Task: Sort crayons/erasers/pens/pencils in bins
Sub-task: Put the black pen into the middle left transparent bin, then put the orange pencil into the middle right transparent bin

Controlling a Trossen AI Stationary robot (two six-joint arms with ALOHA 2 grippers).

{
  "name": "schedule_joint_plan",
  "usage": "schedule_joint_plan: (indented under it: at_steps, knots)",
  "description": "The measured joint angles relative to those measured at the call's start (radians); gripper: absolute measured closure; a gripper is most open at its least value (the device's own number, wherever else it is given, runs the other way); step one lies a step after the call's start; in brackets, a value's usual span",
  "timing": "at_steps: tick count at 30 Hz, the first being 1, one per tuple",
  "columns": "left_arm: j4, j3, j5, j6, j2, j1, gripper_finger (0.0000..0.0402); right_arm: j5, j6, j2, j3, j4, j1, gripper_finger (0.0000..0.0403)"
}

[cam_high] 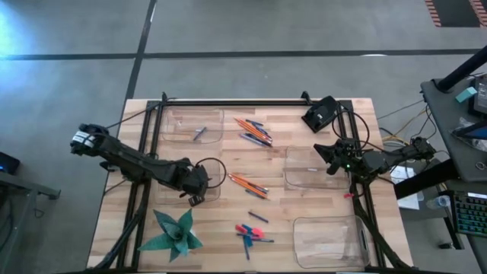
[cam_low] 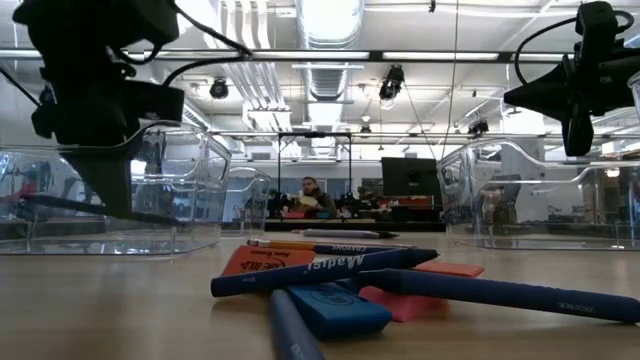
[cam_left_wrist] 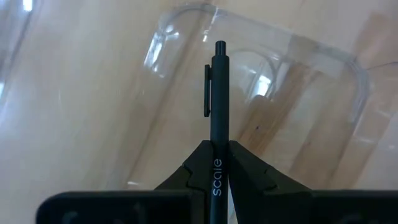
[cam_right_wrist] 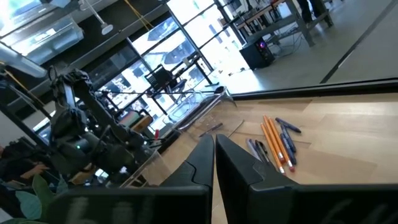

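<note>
Here the left end effector (cam_left_wrist: 219, 163) is clamped on a dark pen (cam_left_wrist: 218, 112), holding it over the clear bin (cam_high: 199, 183) on the left side of the bench (cam_high: 228, 213); in the left wrist view the pen stands straight out between the two fingers, with the bin's rounded corner beneath it. The right end effector (cam_right_wrist: 214, 155) hangs with its fingers pressed together and nothing between them, above the right-hand middle bin (cam_high: 312, 169).

A third bin (cam_high: 190, 125) sits at the far left with one dark stick lying in it, and a fourth bin (cam_high: 329, 240) sits near and right.

Between the bins, loose items lie on the wood. A far cluster of orange pencils (cam_high: 251, 128) and dark pens lies just right of the far left bin. A second pair of pencils (cam_high: 247, 183) lies near the bench's middle. Nearer, a small pile holds the erasers (cam_low: 340, 305), pink-red and blue, with blue pens (cam_low: 325, 272) lying across them. A green leafy plant sits at the near left corner.
</note>
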Motion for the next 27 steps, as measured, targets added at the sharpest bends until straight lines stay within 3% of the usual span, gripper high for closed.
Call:
schedule_joint_plan:
  at_steps: [11,19,27]
  knots:
    - [0.052,-0.027,0.017,-0.008,0.017,0.002,0.0381,0.000,0.000,0.000,0.000,0.000,0.000,0.0394]
    - [0.045,-0.028,0.019,-0.009,0.016,0.003,0.0344,0.000,0.000,0.000,0.000,0.000,0.000,0.0394]
    - [0.021,-0.029,0.000,-0.003,-0.016,0.009,0.0339,0.000,0.000,0.000,0.000,0.000,0.000,0.0394]
